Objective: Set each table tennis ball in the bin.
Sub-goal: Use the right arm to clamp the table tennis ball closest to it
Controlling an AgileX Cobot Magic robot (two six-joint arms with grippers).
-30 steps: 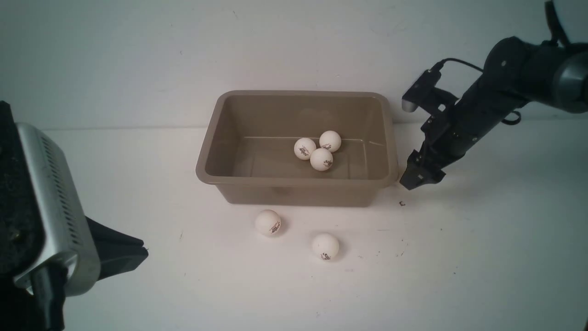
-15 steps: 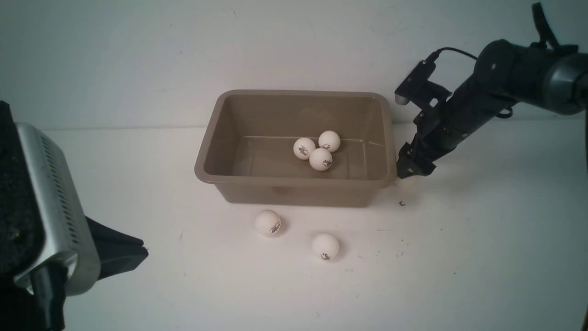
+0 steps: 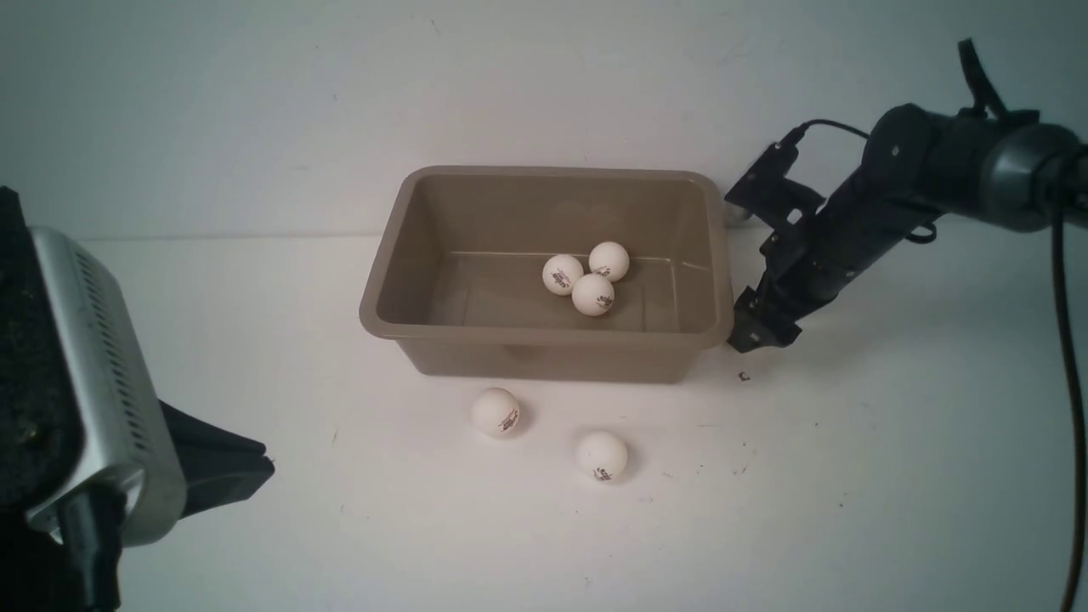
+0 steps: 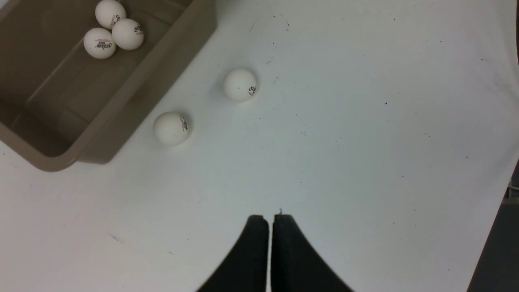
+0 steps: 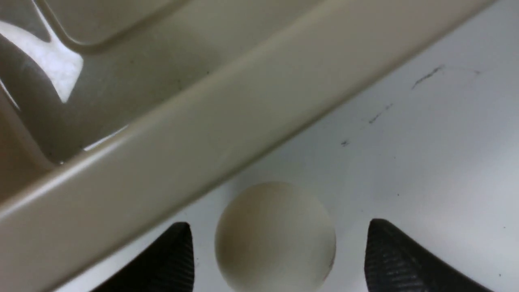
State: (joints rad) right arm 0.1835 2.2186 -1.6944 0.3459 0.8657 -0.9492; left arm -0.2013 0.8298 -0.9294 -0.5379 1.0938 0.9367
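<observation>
Over by the table's (image 3: 850, 476) left edge, the left pincer (image 4: 270, 219) is pinched right shut. Its two black tapered fingers sit flat against each other, holding nothing and hanging above bare tabletop. The table is matte white with little dark scuffs and specks. In the middle, toward the back edge, sits the bin (image 3: 544, 336), a smooth taupe-brown plastic tub with rounded corners, a flared rim and sloping walls. Three table tennis balls are bunched up touching each other on its floor, right of centre: one (image 3: 561, 274), one (image 3: 609, 260) and one (image 3: 593, 294), all matte white with small dark print. Two more lie on the table between the bin's front wall and the front edge: one ball (image 3: 496, 412) and one ball (image 3: 603, 456), apart from each other. Just off the bin's right wall, the right pincer (image 3: 758, 334) is down low with its jaws wide. The sixth ball (image 5: 275, 237) rests on the table between its textured black fingers (image 5: 170, 259), with a gap showing either side, so it's not gripped.
</observation>
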